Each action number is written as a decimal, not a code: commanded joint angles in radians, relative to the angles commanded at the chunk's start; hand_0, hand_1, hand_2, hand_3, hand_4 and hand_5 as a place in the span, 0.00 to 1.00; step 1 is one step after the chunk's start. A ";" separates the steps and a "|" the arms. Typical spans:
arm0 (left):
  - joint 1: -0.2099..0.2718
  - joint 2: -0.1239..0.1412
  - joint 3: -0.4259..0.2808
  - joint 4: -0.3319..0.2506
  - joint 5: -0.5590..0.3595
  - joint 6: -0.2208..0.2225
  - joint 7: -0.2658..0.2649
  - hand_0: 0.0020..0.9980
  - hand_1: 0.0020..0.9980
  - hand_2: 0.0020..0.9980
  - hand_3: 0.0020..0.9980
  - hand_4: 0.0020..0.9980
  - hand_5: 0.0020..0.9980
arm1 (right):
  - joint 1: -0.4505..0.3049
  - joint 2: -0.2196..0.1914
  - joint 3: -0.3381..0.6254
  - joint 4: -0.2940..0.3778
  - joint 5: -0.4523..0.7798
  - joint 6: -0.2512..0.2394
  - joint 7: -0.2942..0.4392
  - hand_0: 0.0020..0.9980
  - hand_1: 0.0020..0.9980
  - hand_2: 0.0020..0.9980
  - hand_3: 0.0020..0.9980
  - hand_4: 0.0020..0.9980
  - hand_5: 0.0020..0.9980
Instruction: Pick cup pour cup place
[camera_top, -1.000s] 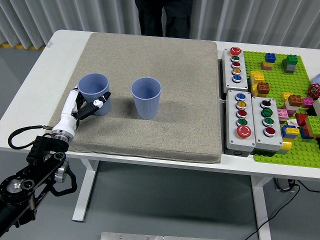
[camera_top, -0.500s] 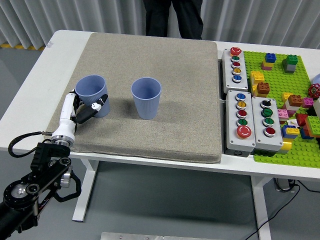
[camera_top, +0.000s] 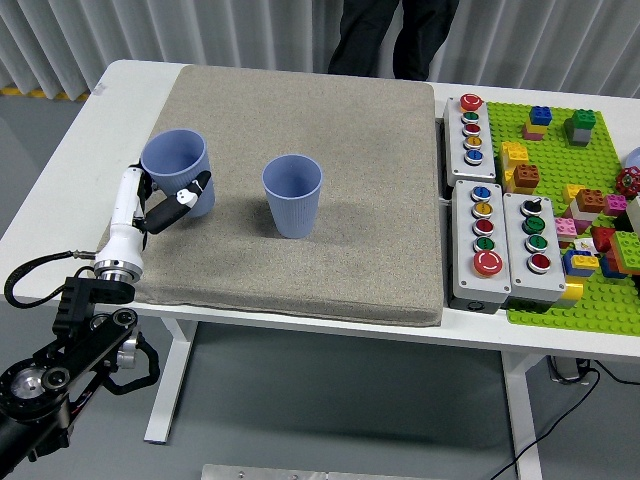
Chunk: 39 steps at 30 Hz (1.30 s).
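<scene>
White bench (camera_top: 60, 170) fills the view, with a big grey mat (camera_top: 330, 130) lying on it. The left hand (camera_top: 160, 205) is wrapped round the left blue cup (camera_top: 178, 172), fingers clamped on its side. Since a moment ago the cup has gone up and a bit to the left, and it now leans a little. The arm has swung that way too. The second blue cup (camera_top: 293, 195) stands upright in the middle of the mat, in the same spot as before, a little apart from the held cup.

At the far side a person in dark trousers (camera_top: 395, 35) stands by the bench, and has stepped further to the right than before.

To the right of the mat sit three grey boxes with coloured buttons (camera_top: 470, 128), one behind and two in front. Past them lies a green plate (camera_top: 560, 210) with many toy bricks on it. Nothing lies between the two cups.
</scene>
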 joint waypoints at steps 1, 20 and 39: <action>-0.004 0.013 -0.005 -0.028 0.032 0.001 0.013 0.61 0.54 0.52 0.53 0.76 0.28 | -0.001 -0.001 0.001 0.000 0.000 0.000 0.000 0.69 0.66 0.58 0.58 0.00 0.00; -0.138 0.105 0.097 -0.050 0.397 0.003 0.128 0.60 0.55 0.54 0.54 0.73 0.24 | -0.014 -0.005 -0.010 0.000 0.007 -0.001 -0.001 0.69 0.66 0.58 0.58 0.00 0.00; -0.223 0.119 0.159 0.008 0.714 -0.012 0.206 0.60 0.56 0.54 0.55 0.72 0.24 | -0.001 -0.008 -0.020 0.000 0.026 -0.004 0.000 0.69 0.66 0.58 0.58 0.00 0.00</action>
